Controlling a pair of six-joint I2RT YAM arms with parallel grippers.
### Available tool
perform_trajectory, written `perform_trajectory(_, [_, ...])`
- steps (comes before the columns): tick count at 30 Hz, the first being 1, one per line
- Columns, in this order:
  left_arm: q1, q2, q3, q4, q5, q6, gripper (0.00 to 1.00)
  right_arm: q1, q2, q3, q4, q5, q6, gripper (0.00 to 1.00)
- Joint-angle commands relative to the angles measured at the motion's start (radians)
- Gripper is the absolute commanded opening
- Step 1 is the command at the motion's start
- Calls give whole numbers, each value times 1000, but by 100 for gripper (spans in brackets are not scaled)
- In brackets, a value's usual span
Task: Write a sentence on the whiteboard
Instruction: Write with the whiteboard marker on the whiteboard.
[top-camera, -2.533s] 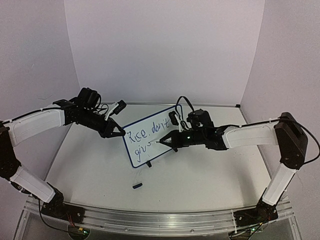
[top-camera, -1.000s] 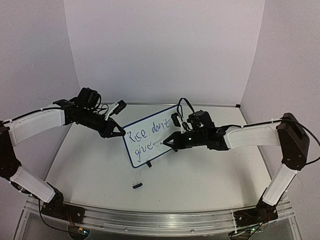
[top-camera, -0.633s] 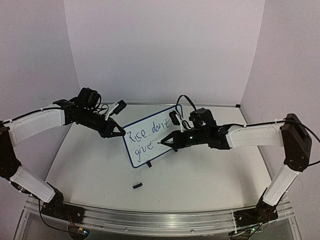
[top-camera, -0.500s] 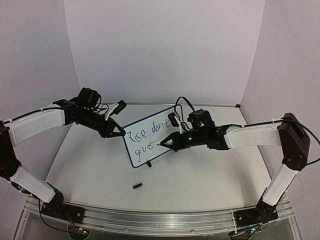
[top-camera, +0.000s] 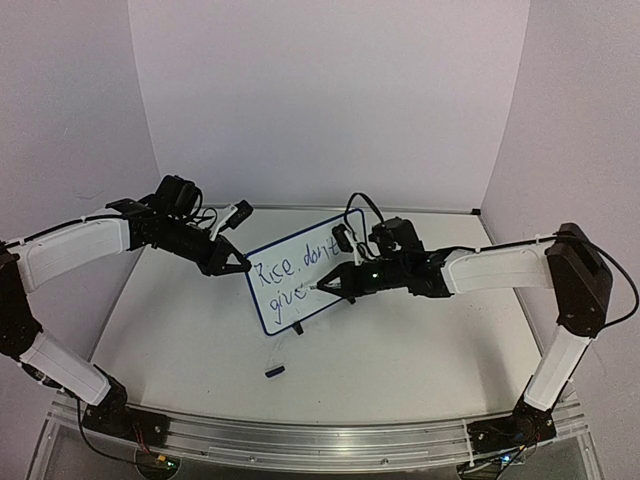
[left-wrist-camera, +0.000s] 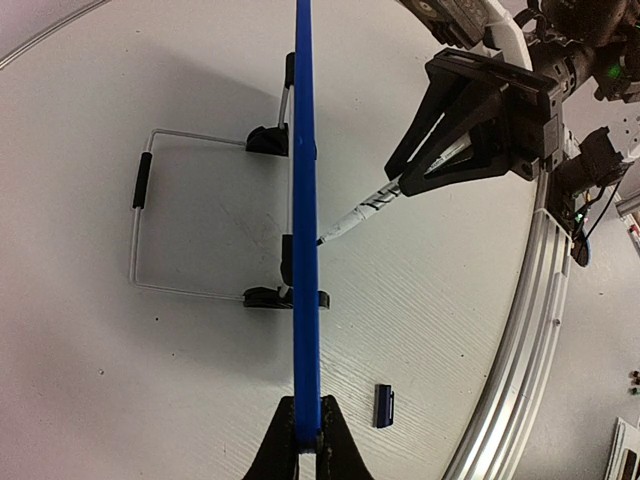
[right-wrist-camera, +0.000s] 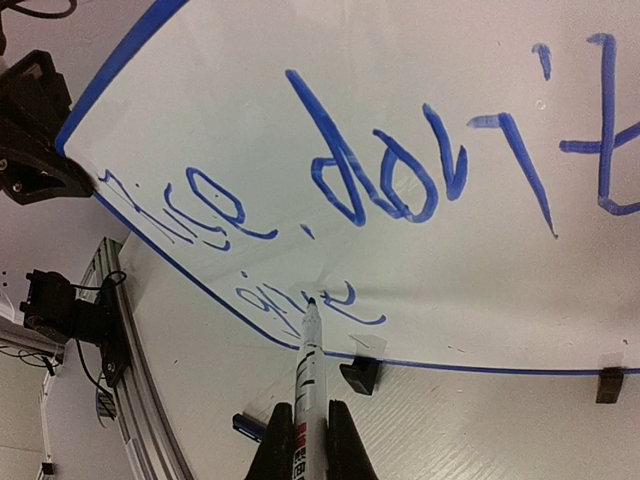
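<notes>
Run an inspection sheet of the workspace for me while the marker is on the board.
Surface: white table, a few tiny specks.
Job's things: whiteboard upright on its wire stand; sentence reads "Rice, don't" above "give"; marker tip at the board by "give".
Clutter: small dark cap lying on the table in front of the board.
Grippers: left gripper fingers shut on the board's edge; right gripper shut on the marker.
Cables: black cable loops above the right wrist.
Surroundings: plain walls; metal rail at the near edge.
</notes>
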Motion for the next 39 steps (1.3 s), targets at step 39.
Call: perform_trajectory(39, [-15,28,19,-32,4,1,0,3,-41,-12,48,124,31,0])
